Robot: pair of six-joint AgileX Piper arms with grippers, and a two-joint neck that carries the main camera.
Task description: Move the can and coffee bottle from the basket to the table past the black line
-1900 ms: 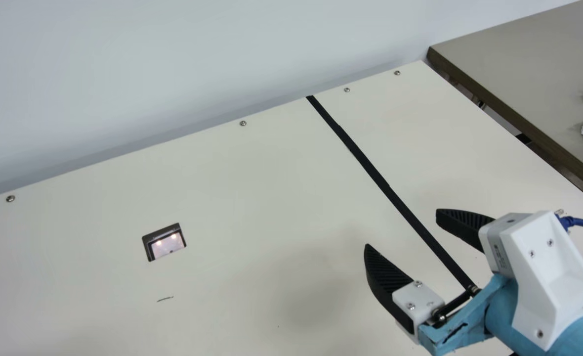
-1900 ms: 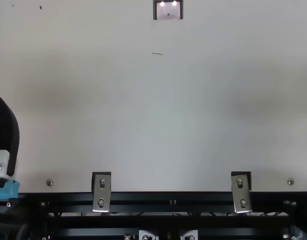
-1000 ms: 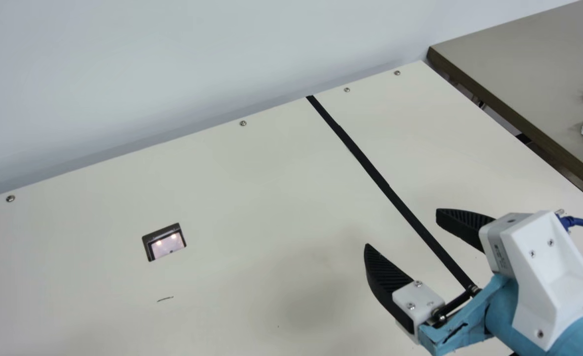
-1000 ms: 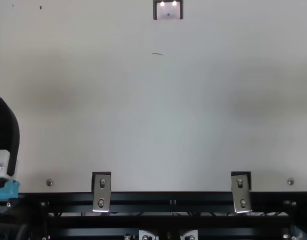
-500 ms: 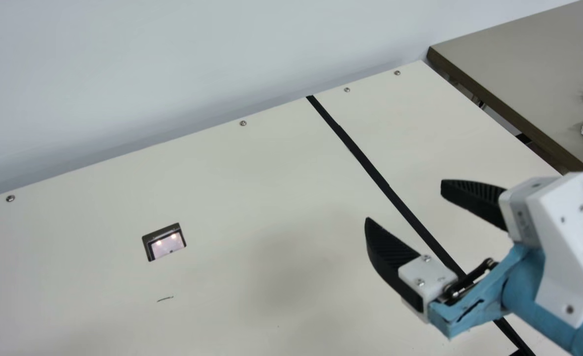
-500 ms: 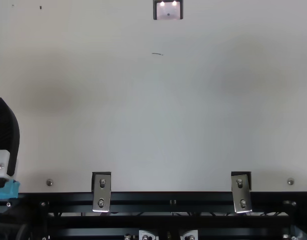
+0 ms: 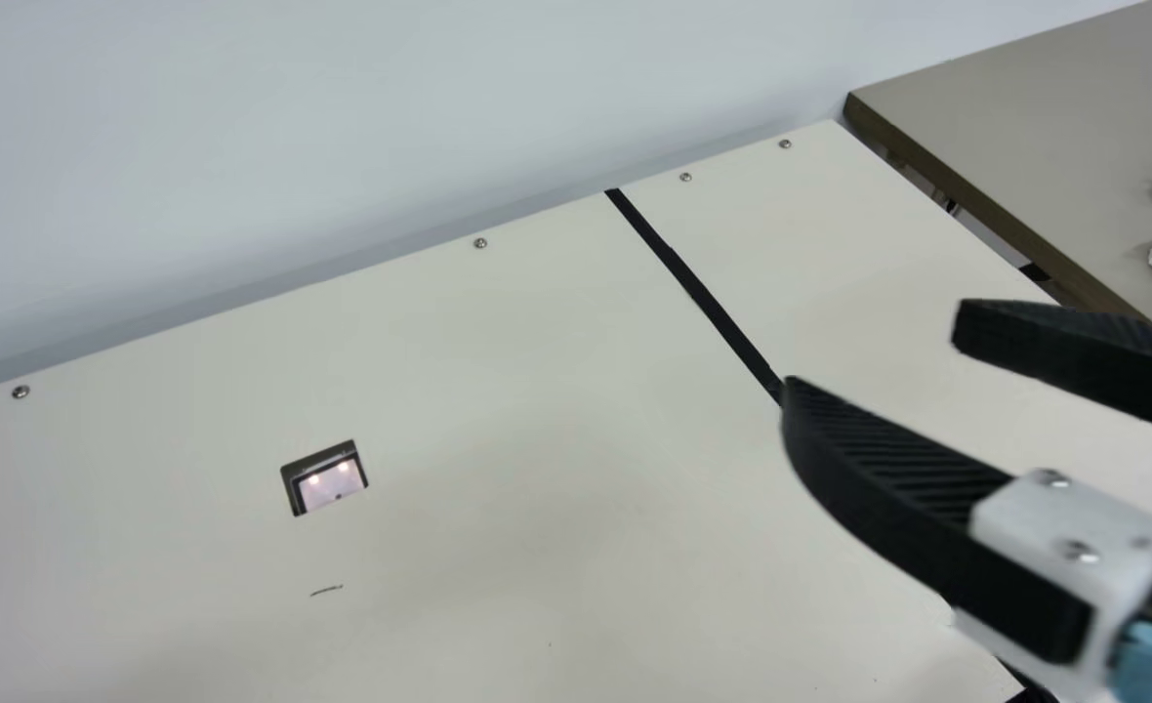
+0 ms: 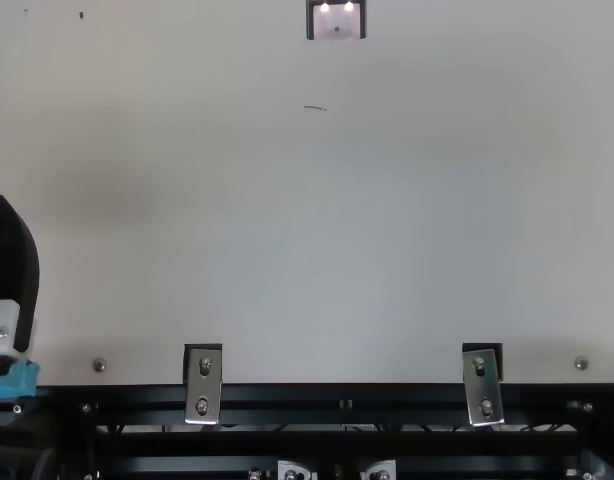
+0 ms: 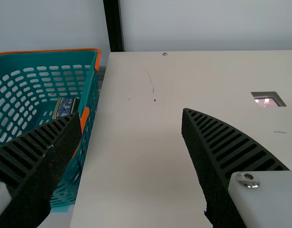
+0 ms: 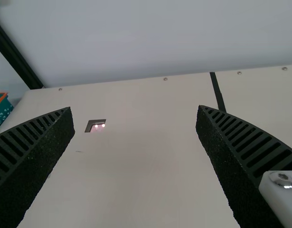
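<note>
So my left gripper [image 8: 12, 270] is hanging wide open at the top view's left edge, and my right gripper [image 7: 874, 351] is gaping too, one finger overlapping the black line [image 7: 693, 288] in the main view. Farther out, a teal basket [image 9: 92, 92] is holding what's looking like the can [image 9: 65, 107]: dark, pale print, goldish edging, partly hidden.

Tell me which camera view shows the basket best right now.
The left wrist view: it shows the basket's orange rim, slotted walls and a dark printed item inside, though the left gripper hides part of it. The right wrist view catches just a corner at its left edge.
</note>
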